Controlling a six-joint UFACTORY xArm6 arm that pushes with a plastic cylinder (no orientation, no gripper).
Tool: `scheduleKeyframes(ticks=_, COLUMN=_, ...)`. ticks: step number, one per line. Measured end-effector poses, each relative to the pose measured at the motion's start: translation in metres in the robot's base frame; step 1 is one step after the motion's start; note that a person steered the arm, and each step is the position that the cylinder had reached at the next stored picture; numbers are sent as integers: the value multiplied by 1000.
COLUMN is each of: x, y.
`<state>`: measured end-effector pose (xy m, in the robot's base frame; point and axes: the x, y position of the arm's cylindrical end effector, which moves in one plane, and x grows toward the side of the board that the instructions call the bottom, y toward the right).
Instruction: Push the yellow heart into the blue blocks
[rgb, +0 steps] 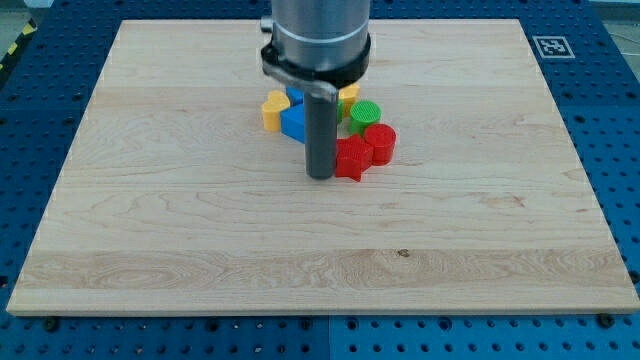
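The yellow heart (273, 110) lies at the left of a tight cluster near the board's upper middle, touching a blue block (295, 122) on its right. A second blue block (296, 98) peeks out just above, mostly hidden by the arm. My tip (320, 176) rests on the board below the cluster, right of and below the yellow heart, just left of the red star-like block (351, 158). The rod covers part of the blue blocks.
A red cylinder (380, 142) and a green round block (365, 114) sit at the cluster's right. Another yellow block (349, 95) shows beside the arm. The wooden board (150, 230) lies on a blue perforated table; a marker tag (553, 46) is at top right.
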<state>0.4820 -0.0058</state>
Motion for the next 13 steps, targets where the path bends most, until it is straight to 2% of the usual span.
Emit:
scheduleKeyframes(ticks=1, x=1, y=-21)
scheduleKeyframes(ticks=2, x=-5, y=-73)
scheduleKeyframes(ticks=5, x=-145, y=-105)
scheduleKeyframes(ticks=6, x=-145, y=-87)
scheduleKeyframes(ticks=8, x=-98, y=-84)
scheduleKeyframes(ticks=11, x=-115, y=-68)
scheduleKeyframes(ticks=13, x=-98, y=-42)
